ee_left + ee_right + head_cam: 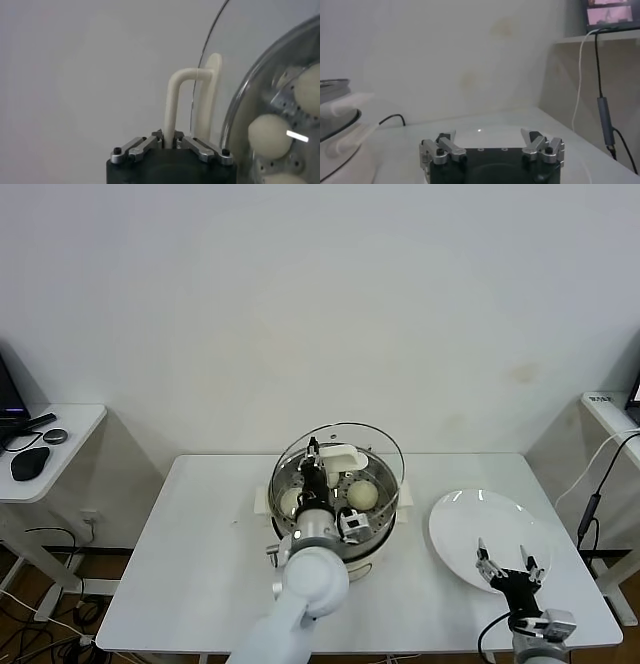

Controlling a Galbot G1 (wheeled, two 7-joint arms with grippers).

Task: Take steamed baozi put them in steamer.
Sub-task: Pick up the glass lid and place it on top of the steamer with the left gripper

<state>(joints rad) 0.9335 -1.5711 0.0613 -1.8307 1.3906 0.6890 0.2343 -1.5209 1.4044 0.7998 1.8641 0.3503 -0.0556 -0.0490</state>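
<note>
I am watching the round shiny stainless-steel steamer (pixel 375 519) sitting upright on its white base near the middle of the white rectangular table (pixel 190 574), its open mouth facing straight up and small white side handles sticking out to left and right. Inside, on the perforated steel tray, smooth round cream-white baozi (pixel 362 495) are resting; I am counting two clearly in the head view, one toward the left and one toward the right, and the left wrist view is showing three rounded buns (pixel 270 136) through glass. My left gripper (pixel 318 472) is reaching over the pot and clenching the curved white handle (pixel 175 100) of the round glass lid (pixel 385 446), which is hanging nearly flat, slightly tilted, above the open mouth of the pot. The handle's loop is rising away from the fingers (pixel 137 147), which are pinching its near leg. My right gripper (pixel 509 567) is waiting near the right edge of the table, fingers spread wide and holding nothing, just over the near rim of the flat round glossy white plate (pixel 470 524).
</note>
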